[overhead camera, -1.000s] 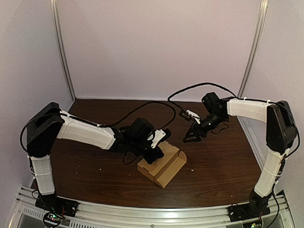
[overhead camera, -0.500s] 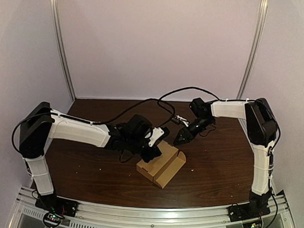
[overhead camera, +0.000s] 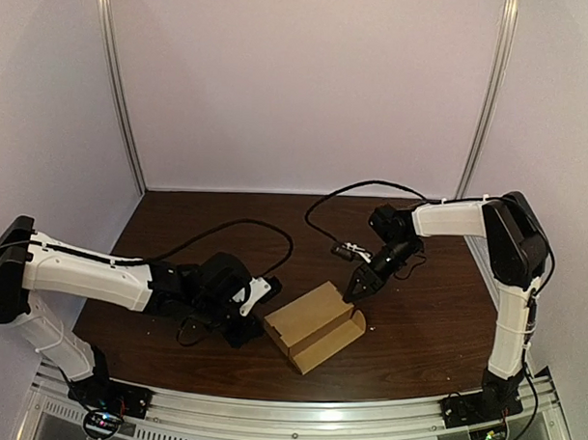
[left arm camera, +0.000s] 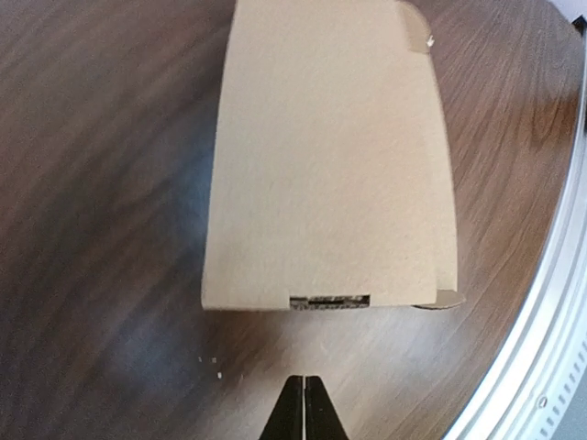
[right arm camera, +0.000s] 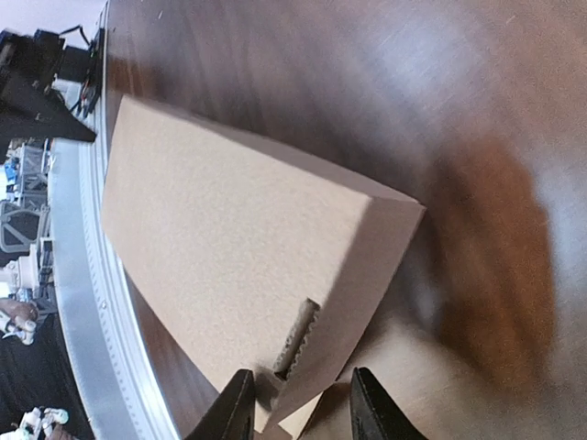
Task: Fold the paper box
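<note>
Box (left arm camera: 330, 156) flat on table (left arm camera: 101, 183), tool (left arm camera: 304, 408) closed, nr box edge

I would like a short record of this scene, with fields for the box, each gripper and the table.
box: brown cardboard, lying on the table
left gripper: shut, facing one end of the box, not touching it
right gripper: open, fingers on either side of a box edge
table: dark wood

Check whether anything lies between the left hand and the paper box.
Nothing visible does. Only bare table lies between the left hand, shut, and the paper box. A few pale specks sit just beside that path.
</note>
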Controlling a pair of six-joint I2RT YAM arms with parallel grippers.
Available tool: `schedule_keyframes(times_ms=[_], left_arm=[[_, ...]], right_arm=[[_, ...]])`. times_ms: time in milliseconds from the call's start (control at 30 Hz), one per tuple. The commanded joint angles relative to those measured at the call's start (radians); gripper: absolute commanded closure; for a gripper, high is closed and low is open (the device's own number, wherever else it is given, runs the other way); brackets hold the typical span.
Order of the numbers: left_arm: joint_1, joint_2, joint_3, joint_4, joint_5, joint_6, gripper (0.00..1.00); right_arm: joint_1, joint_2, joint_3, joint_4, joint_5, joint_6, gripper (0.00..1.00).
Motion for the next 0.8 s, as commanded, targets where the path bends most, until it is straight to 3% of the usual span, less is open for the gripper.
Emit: schedule_keyframes(times_ms=[0, 167, 367, 567, 700, 767], left_arm=[[-0.004, -0.031, -0.053, -0.079, -0.025, -0.075, 0.96], [-0.004, 0.049, -0.026, -0.081, -0.026, -0.058, 0.96], [-0.005, 0.201, 0.112, -0.039, -0.086, -0.007, 0.95], [0.002, 0.349, 0.317, -0.009, -0.172, 0.142, 0.93], [0.037, 0.510, 0.560, -0.006, -0.086, 0.229, 0.93], [0.045, 0.585, 0.671, -0.007, -0.054, 0.262, 0.93]], right_arm=[[0.077, -0.103, -0.130, -0.116, 0.037, -0.039, 0.63], [0.115, -0.149, -0.167, -0.231, 0.010, -0.089, 0.55], [0.050, -0.265, -0.108, -0.316, 0.099, -0.157, 0.54], [-0.038, -0.511, -0.170, -0.151, 0.124, -0.128, 0.49], [-0.099, -0.568, -0.212, -0.031, 0.138, -0.020, 0.31], [-0.124, -0.518, -0.169, -0.104, 0.088, -0.067, 0.11]])
